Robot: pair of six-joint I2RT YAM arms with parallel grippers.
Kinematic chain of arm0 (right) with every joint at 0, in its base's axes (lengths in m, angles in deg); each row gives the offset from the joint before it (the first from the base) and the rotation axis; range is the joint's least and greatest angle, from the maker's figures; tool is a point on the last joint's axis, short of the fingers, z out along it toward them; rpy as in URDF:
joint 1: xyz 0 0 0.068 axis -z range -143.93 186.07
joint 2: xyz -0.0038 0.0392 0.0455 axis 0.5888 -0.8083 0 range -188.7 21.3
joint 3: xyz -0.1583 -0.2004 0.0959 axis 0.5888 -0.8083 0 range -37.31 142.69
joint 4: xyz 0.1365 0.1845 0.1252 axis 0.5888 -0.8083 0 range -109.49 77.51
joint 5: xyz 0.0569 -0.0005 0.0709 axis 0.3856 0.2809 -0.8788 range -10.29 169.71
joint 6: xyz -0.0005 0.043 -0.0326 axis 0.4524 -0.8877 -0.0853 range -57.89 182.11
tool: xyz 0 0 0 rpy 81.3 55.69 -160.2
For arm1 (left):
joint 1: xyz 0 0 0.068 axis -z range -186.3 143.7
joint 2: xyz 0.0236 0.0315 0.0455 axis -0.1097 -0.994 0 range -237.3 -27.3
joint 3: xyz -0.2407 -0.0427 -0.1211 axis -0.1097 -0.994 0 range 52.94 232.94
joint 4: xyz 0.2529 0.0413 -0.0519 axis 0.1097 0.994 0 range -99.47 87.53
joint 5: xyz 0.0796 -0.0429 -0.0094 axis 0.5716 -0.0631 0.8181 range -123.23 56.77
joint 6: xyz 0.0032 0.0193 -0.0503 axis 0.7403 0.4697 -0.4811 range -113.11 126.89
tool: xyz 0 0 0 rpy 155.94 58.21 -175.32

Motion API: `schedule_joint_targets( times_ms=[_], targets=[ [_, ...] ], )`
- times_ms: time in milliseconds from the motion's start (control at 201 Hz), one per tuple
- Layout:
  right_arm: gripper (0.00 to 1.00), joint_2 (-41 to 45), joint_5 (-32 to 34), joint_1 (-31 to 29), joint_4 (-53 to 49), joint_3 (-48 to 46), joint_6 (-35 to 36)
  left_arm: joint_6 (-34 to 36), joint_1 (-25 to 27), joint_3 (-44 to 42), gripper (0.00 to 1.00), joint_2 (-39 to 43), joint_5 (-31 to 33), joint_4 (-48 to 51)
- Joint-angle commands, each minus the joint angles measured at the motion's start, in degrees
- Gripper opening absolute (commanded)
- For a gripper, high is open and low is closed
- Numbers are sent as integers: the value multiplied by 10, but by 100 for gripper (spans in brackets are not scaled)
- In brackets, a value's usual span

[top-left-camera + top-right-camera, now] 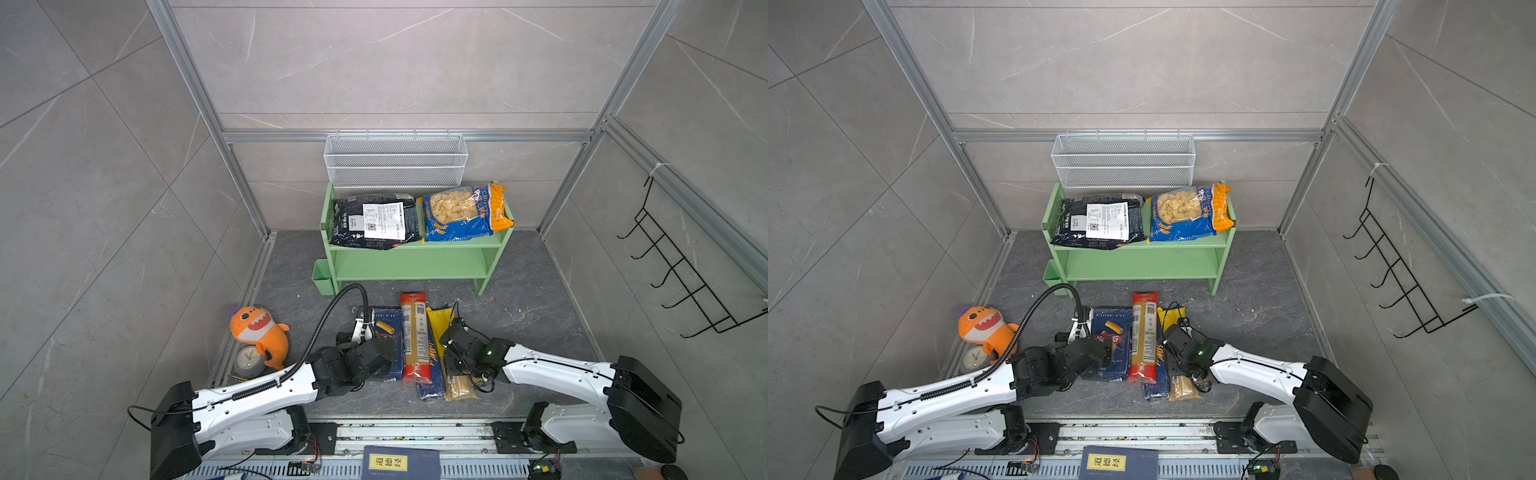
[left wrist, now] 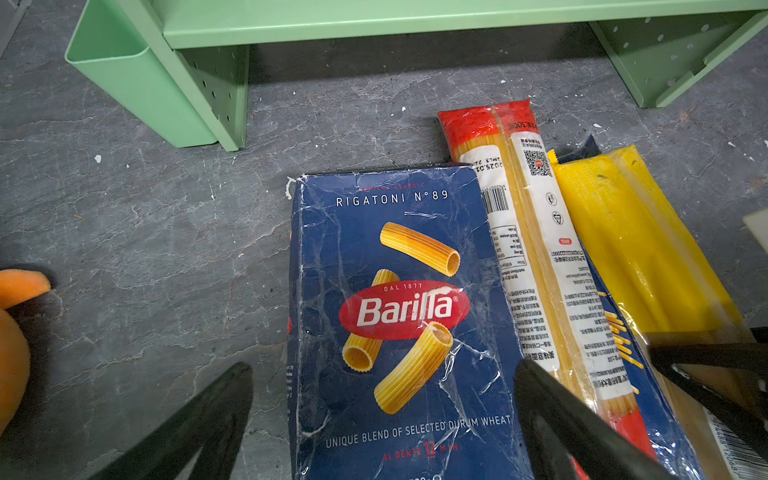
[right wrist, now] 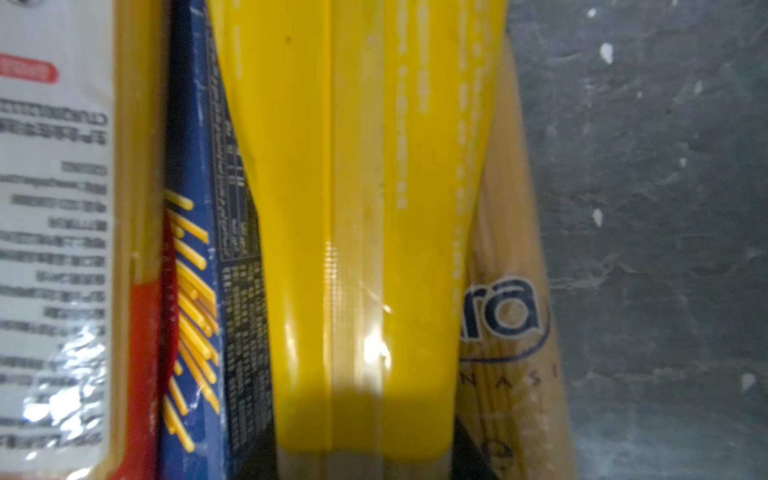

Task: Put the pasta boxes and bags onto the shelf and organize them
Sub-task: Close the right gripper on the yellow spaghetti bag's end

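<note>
Book: dark cover with yellow label [image 1: 401,463], at the near edge between the arm bases.
Left gripper [image 2: 384,368]: jaws spread wide over the near end of the rigatoni box [image 2: 399,311], which lies flat on the floor. It grasps nothing.
Right gripper [image 1: 453,338]: low over the yellow spaghetti pack [image 3: 365,208]. Its fingers are hidden, so a grip cannot be told.
Floor pile: red spaghetti pack [image 1: 415,336] lies just beside the rigatoni box and partly over the narrow blue box [image 1: 430,386]; a pale spaghetti pack [image 1: 459,388] lies under the yellow one.
Plush shark [image 1: 259,332]: on the floor to the left, apart from the pile.
Shelf [image 1: 415,249]: beyond the pile — its lower tier bare.
Top tier: black bag [image 1: 374,220] and shell pasta bag [image 1: 461,214], side by side.
Mesh basket [image 1: 395,160]: on the wall behind the shelf.
</note>
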Motion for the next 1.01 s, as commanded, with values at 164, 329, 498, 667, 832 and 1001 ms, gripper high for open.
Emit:
schedule_joint_targets(
  times_ms=[164,329,498,667,832,1001],
  targets=[
    [29,6,-106,-9,13,-42,-32,11,-11,6,100,3,4,-7],
    [25,50,-111,-9,-2,-31,-30,13,-31,6,100,-8,-19,-7],
    [21,85,-120,-8,-17,-12,-25,-2,-53,-11,100,4,-43,-10],
    [20,119,-125,-8,-32,12,-15,-3,-61,-17,100,16,-48,-10],
    [18,148,-131,-5,-38,23,-12,-2,-63,-12,100,13,-52,-9],
    [17,184,-139,0,-30,24,-12,-3,-66,-10,100,9,-52,-7]
  ],
)
